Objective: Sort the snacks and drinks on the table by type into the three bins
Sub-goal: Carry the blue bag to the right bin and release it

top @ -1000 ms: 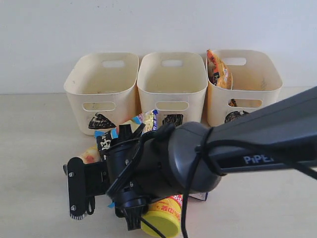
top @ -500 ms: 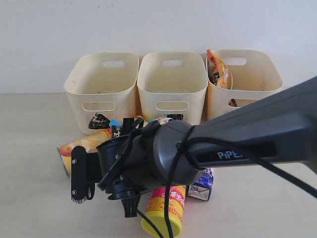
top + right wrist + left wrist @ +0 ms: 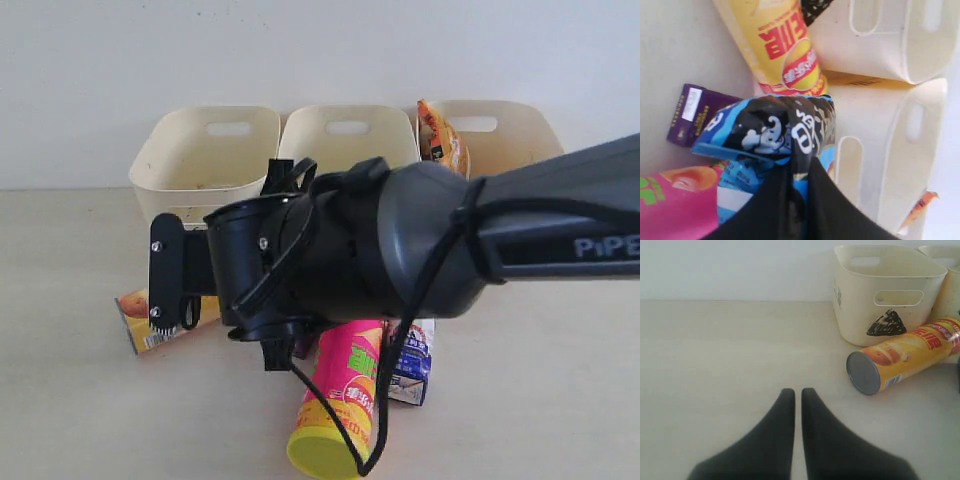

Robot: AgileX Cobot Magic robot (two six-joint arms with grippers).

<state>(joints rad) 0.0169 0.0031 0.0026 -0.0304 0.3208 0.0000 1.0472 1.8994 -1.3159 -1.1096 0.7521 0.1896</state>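
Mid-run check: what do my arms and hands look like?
The right arm is glossy dark grey and rounded, with white PiPER lettering and a black cable looping off it. The left hand and right hand have matte black tapering fingers.

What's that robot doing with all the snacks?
It is sorting them into tubs. The right gripper is pinched shut on the blue-white-black bag, near the tubs. The left gripper is shut and empty over the table. The orange bag already sits in the right-hand tub. The yellow-red tube and pink tube lie on the table.
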